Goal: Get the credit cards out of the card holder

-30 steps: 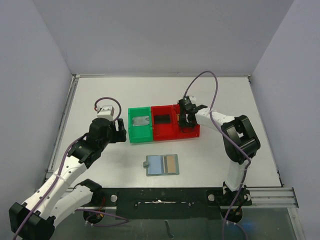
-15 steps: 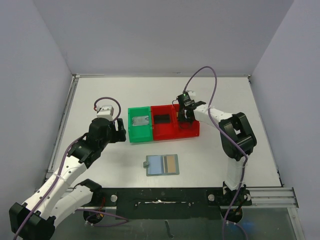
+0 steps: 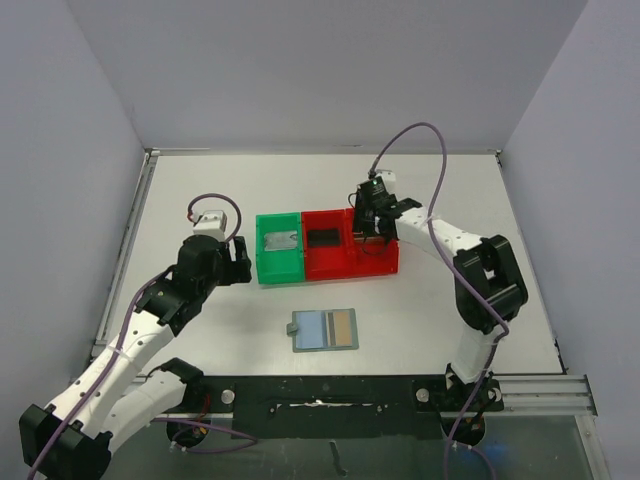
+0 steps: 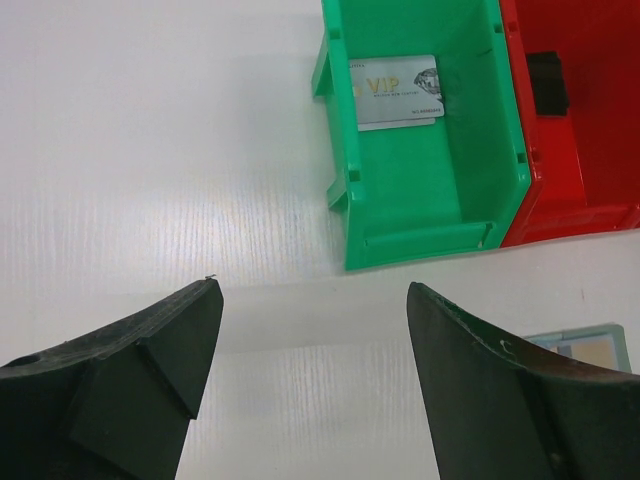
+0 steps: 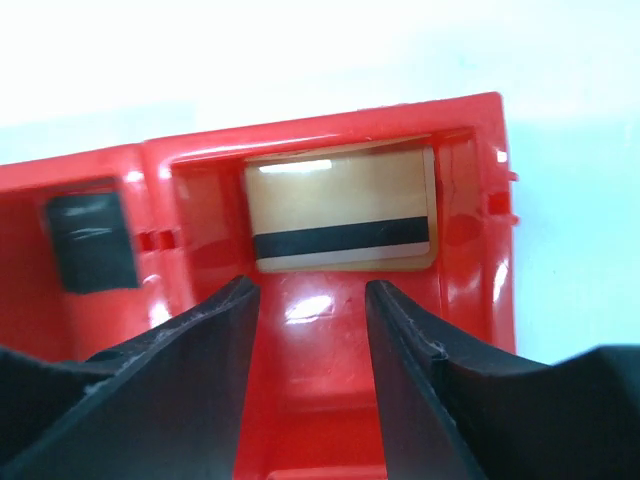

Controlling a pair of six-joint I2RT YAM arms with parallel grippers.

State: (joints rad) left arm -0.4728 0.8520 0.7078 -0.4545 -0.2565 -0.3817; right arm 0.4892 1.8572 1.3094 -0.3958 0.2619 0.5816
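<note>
The grey-blue card holder (image 3: pixel 323 330) lies flat near the front of the table, with a gold card (image 3: pixel 343 327) showing in it. Its corner shows in the left wrist view (image 4: pixel 592 345). A silver-grey card (image 4: pixel 397 92) lies in the green bin (image 3: pixel 262 262). A black card (image 3: pixel 325 238) lies in the red bin's (image 3: pixel 330 268) left compartment. A gold card with a dark stripe (image 5: pixel 340 215) lies in its right compartment. My right gripper (image 5: pixel 312 290) is open and empty above that compartment. My left gripper (image 4: pixel 312 290) is open and empty over bare table, left of the green bin.
The green bin (image 4: pixel 430 240) and red bin (image 4: pixel 570 215) stand side by side mid-table. Grey walls enclose the table on three sides. A black rail (image 3: pixel 330 395) runs along the near edge.
My right gripper has lifted and drawn back a little over the red bin's right compartment. The left arm and the card holder have not moved.
</note>
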